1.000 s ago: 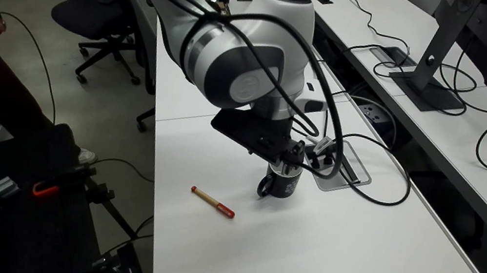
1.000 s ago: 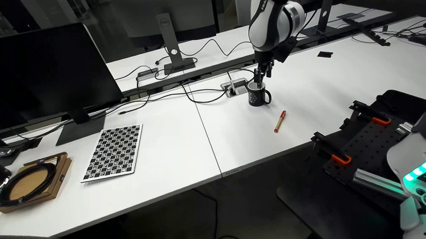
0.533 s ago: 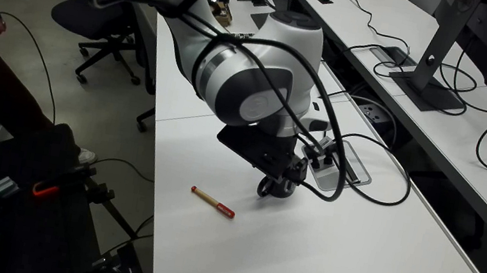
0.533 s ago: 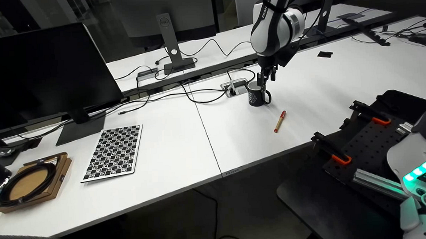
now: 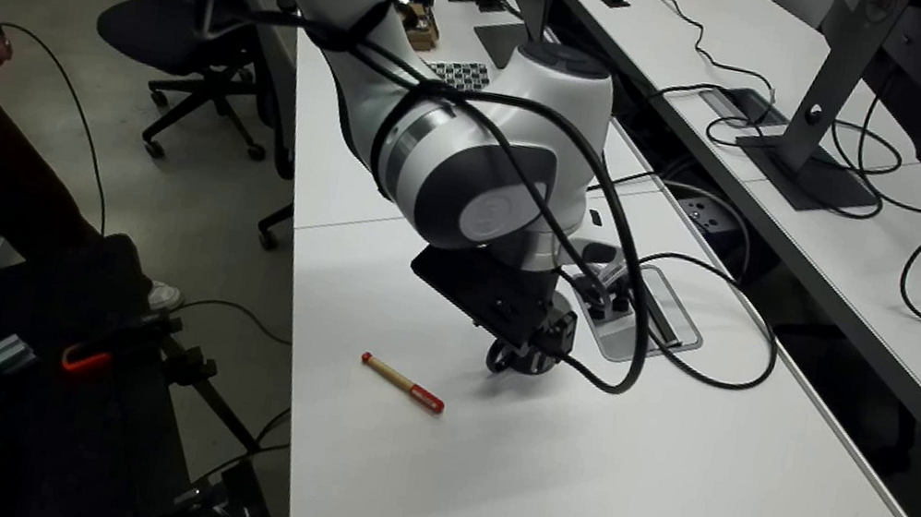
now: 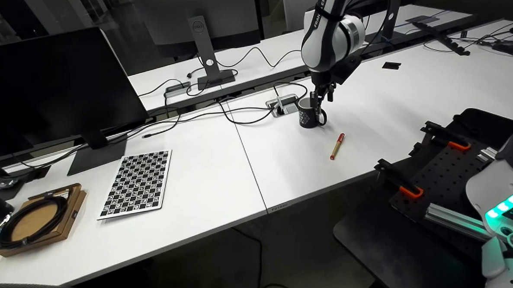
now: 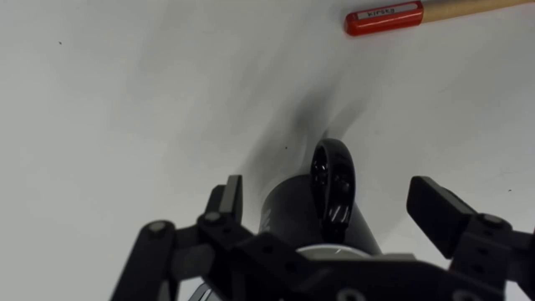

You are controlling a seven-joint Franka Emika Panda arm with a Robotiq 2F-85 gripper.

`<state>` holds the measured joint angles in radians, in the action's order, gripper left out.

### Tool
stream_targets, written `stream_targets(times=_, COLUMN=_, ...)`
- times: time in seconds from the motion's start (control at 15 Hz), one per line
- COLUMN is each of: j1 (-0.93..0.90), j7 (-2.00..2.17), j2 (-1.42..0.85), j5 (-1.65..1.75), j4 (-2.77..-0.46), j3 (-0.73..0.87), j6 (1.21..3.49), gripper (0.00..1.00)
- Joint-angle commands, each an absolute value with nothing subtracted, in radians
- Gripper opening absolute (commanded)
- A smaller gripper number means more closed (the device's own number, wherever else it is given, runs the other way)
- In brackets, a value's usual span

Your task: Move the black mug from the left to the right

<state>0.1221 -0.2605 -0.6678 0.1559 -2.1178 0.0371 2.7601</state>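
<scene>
Wrist view: spread hand [image 7: 326, 200] straddles black mug [image 7: 294, 213].

The bent arm [image 5: 449, 158] holds its tool [image 7: 332, 209] pointing down, spread wide.

Claw [image 5: 539, 352] at the black mug [image 5: 516, 363]

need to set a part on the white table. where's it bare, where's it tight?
Bare: the white tabletop between the checkered board and the table seam, and from the red-tipped stick out toward the small black plate.
Crowded: by the black mug, where the open gripper hangs and the cable box with black cables sits close.
</scene>
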Motion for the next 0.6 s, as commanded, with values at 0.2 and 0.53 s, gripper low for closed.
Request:
stream_targets(times=0.2, j1=0.155, j7=-0.273, j2=-0.694, j5=0.125, j4=-2.079, j3=-0.008, j6=2.739, gripper=1.0)
stream_targets(times=0.53, j1=0.155, j7=-0.264, j2=-0.701, j5=0.123, j4=-2.073, j3=-0.011, j6=2.74, gripper=0.95)
